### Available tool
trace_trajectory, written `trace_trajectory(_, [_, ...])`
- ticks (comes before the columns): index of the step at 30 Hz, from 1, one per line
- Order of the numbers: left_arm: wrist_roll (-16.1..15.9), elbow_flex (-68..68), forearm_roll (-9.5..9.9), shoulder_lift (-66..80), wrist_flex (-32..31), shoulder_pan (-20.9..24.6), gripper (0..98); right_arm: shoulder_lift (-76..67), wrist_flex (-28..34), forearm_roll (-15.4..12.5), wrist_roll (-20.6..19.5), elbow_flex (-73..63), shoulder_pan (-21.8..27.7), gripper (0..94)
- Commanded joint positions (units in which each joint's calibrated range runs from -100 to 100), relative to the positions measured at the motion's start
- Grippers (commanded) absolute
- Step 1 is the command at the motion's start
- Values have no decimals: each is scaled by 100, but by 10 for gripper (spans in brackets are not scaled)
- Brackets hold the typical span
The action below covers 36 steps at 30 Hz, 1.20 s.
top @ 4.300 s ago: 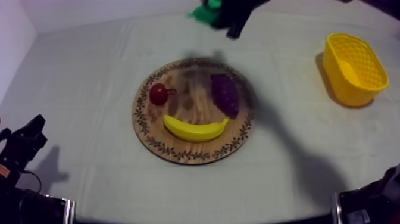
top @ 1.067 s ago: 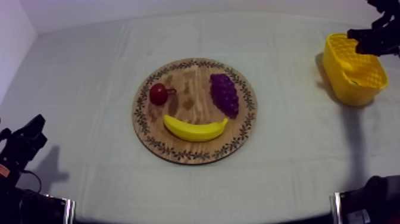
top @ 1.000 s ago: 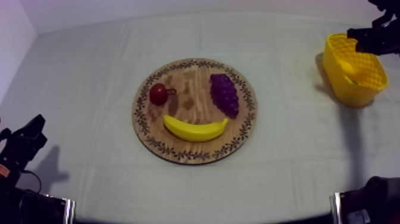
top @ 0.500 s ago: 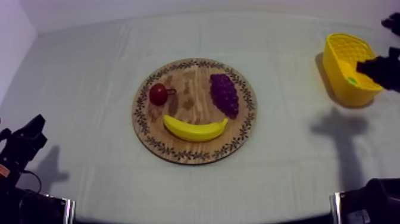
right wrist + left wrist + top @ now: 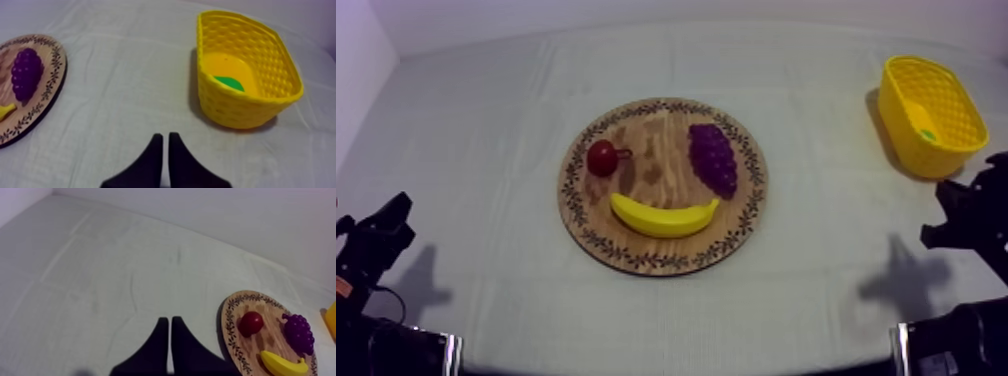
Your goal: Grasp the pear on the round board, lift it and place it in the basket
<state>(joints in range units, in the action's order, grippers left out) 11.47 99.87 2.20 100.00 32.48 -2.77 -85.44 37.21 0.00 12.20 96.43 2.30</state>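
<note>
Right claw [image 5: 165,136], which hung over the basket a moment ago, has pulled back toward its resting side with its fingers pressed together on nothing. Left claw [image 5: 167,320] sits closed and idle. The board [image 5: 656,130] carries only banana [image 5: 664,216], grapes [image 5: 713,158] and small red fruit [image 5: 602,158]. The basket [image 5: 235,107] now holds the pear [image 5: 229,82], so the task looks done.

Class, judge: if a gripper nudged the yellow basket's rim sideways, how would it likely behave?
The yellow basket has thin textured walls, so it is probably light and would slide on the cloth. Its walls flare above a narrower base, so a high push might tip it.
</note>
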Motion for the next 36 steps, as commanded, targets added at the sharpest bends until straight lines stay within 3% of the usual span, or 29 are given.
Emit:
trace_trajectory(1, [2, 2, 2, 0, 1, -1, 1, -567, 239, -45, 43, 32, 22, 63])
trace_trajectory(12, [2, 2, 2, 0, 1, -1, 1, -1010, 317, -94, -34, 264, 98, 191])
trace_trajectory(22, [1, 2, 2, 0, 1, -1, 1, -1023, 163, -100, 58, 333, 136, 23])
trace_trajectory(36, [0, 2, 2, 0, 1, -1, 1, -1024, 158, -100, -6, 335, 138, 4])
